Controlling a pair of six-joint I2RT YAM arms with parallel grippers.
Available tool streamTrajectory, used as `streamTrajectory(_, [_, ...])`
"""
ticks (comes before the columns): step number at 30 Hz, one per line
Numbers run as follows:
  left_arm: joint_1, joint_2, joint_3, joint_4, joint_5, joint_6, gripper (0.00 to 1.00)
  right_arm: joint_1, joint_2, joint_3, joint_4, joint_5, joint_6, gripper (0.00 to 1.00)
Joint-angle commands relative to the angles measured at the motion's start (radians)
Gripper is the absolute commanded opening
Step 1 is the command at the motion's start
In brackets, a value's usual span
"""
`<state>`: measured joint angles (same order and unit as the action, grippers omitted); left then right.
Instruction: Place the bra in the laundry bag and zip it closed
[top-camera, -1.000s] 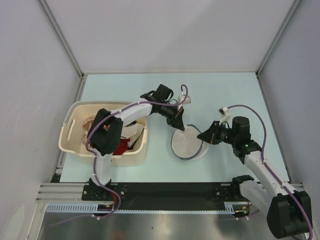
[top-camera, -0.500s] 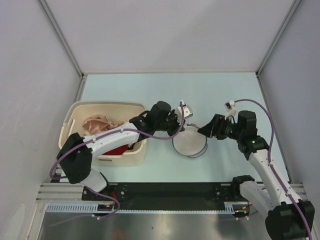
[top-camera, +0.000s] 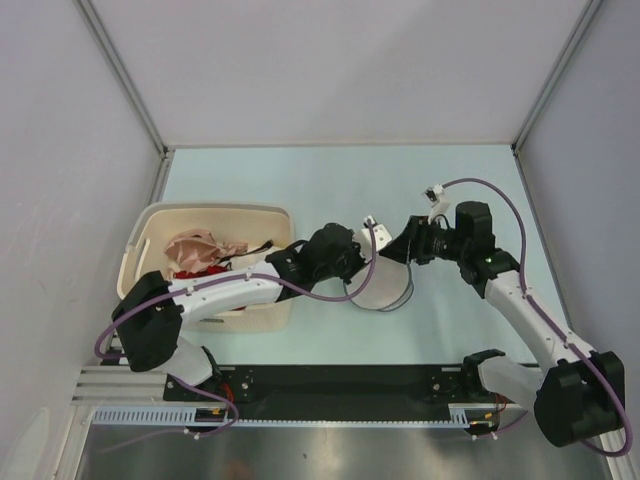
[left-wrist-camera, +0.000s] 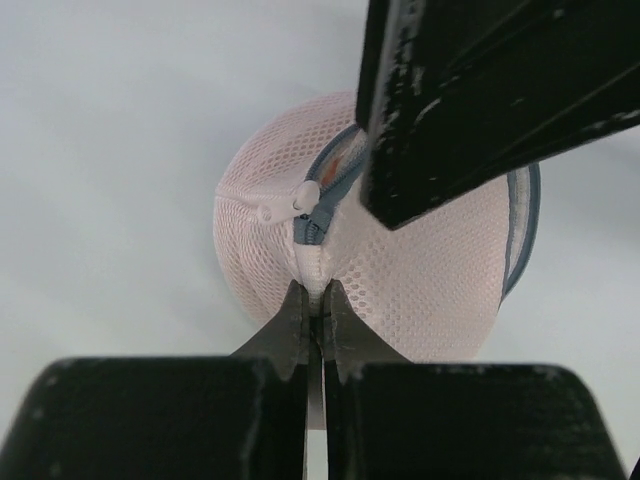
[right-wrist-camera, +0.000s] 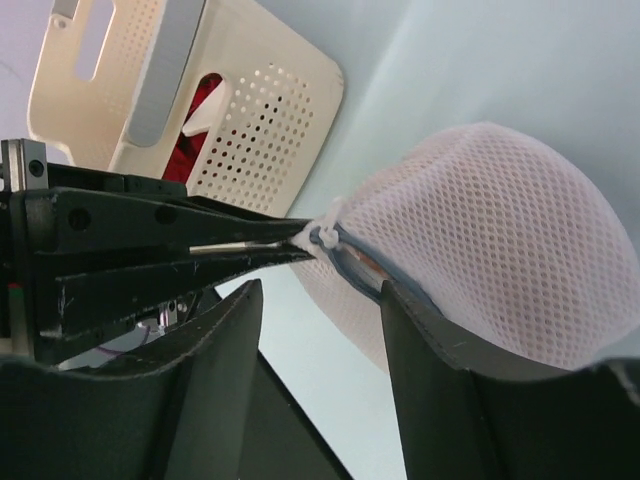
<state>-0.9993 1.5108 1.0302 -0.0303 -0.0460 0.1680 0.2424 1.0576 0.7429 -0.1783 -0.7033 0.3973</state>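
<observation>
The left gripper (left-wrist-camera: 315, 298) is pinching the bag (left-wrist-camera: 420, 270) at its zip end; the right gripper (right-wrist-camera: 320, 288) is hovering wide beside it. The bra (top-camera: 195, 250) is lying in the basket (top-camera: 210, 208), to the left of the left gripper.

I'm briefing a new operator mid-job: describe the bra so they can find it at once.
Find the cream perforated basket on the left of the table. Inside it, towards the far-left part, lies the bra, a crumpled bundle. It alone is shiny salmon-pink; the other things in the basket are red, white and black.
</observation>
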Motion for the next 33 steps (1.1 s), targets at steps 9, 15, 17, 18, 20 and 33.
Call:
streamTrajectory(9, [-0.007,-0.06,-0.022,0.044,-0.002,0.06,0.0,0.046,0.146,0.134,0.145,-0.047,-0.118,0.37])
streamTrajectory(15, [-0.009,-0.06,-0.016,0.043,-0.015,0.064,0.0,0.067,0.263,0.233,0.039,-0.073,-0.144,0.43])
streamTrajectory(17, [-0.009,-0.06,-0.015,0.044,-0.014,0.064,0.0,0.084,0.291,0.248,0.008,-0.061,-0.159,0.43])
streamTrajectory(18, [-0.009,-0.06,-0.013,0.044,-0.014,0.064,0.0,0.089,0.297,0.253,-0.001,-0.052,-0.166,0.43])
streamTrajectory(20, [-0.01,-0.058,-0.012,0.044,-0.015,0.064,0.0,0.097,0.311,0.262,-0.016,-0.042,-0.175,0.43])
streamTrajectory(33, [-0.015,-0.058,-0.012,0.038,-0.014,0.071,0.0,0.13,0.331,0.286,-0.075,-0.039,-0.218,0.34])
